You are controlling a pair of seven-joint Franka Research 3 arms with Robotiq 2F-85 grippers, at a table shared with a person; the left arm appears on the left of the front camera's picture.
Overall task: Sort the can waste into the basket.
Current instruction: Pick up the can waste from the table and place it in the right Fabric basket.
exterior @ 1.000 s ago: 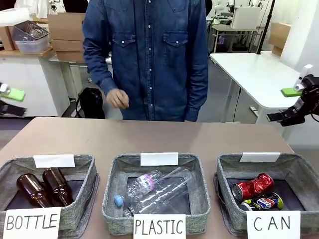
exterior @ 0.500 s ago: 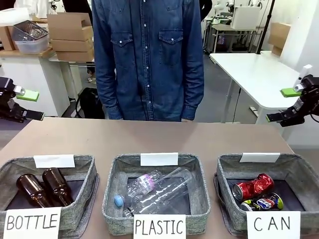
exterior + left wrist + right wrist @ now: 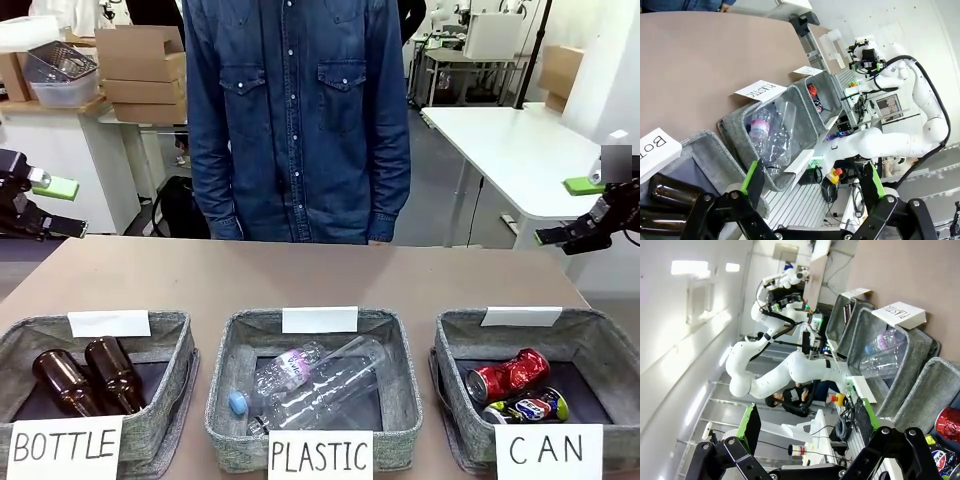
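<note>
Both cans, the crushed red can and the dark printed can, are seen inside the CAN basket at the tabletop's near right corner. Left pincer and right pincer are held wide, empty, beyond opposite side edges.

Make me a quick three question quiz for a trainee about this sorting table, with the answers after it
1. True or false: the red can and the dark printed can both lie inside the CAN basket.
2. What lies in the PLASTIC basket? A) brown bottles B) clear bottles C) cans
3. Fill in: the left gripper and the right gripper hang at the table's sides with their jaws ____.

Key: 1 true. 2 B, the clear bottles; the brown bottles are in the BOTTLE basket. 3 open, holding nothing.
</note>
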